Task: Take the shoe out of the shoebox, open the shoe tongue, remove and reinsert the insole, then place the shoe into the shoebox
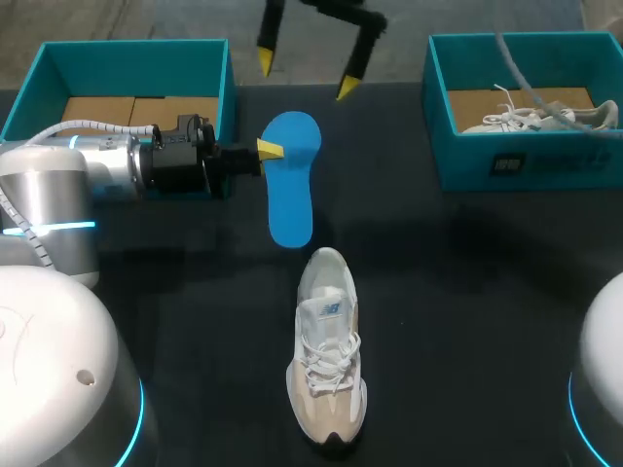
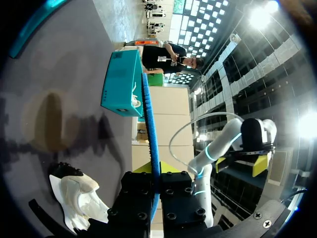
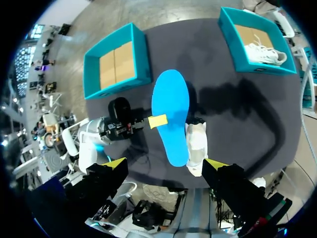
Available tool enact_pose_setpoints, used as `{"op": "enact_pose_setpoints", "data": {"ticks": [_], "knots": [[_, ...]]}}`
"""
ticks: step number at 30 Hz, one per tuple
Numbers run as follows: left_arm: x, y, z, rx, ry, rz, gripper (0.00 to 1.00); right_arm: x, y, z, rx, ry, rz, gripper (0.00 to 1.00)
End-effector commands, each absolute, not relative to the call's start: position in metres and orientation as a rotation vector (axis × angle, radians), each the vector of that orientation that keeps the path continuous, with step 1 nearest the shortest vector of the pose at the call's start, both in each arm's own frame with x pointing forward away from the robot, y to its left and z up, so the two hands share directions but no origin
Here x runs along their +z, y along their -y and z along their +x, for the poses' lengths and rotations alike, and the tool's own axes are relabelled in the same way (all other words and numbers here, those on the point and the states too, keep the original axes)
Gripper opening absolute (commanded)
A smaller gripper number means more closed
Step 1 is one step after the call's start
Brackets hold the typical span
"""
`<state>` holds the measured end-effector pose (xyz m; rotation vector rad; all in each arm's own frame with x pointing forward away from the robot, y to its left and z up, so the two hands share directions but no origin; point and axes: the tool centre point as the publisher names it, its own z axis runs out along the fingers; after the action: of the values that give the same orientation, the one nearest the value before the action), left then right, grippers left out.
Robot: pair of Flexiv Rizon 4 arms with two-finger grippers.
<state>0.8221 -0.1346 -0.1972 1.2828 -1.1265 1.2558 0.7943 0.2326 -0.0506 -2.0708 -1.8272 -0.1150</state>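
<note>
A blue insole (image 1: 292,180) is held flat above the dark table by one edge, with my left gripper (image 1: 268,151) shut on it. In the left wrist view the insole (image 2: 151,124) shows edge-on between the fingers of that gripper (image 2: 157,169). The white and beige shoe (image 1: 326,360) stands on the table in front of the insole, toe toward me. My right gripper (image 1: 305,76) hangs open high over the insole (image 3: 171,111), its own tips (image 3: 165,163) wide apart and empty. The shoe (image 3: 197,146) lies beside the insole's end.
An empty teal shoebox (image 1: 127,68) stands at the back left, just behind my left arm. A second teal box (image 1: 526,161) at the back right holds another white shoe (image 1: 531,115).
</note>
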Motion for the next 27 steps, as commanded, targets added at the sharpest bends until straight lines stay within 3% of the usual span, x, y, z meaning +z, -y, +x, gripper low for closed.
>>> {"op": "enact_pose_setpoints", "data": {"ticks": [1,27], "knots": [[-0.197,0.134,0.821,1.252,1.13,1.284,0.0,-0.059,-0.209,0.79,-0.592,1.514,-1.804,1.0],[-0.197,0.134,0.821,1.252,1.13,1.284,0.0,-0.092,-0.187,0.792,-0.943,1.234,-1.477,1.0]]}}
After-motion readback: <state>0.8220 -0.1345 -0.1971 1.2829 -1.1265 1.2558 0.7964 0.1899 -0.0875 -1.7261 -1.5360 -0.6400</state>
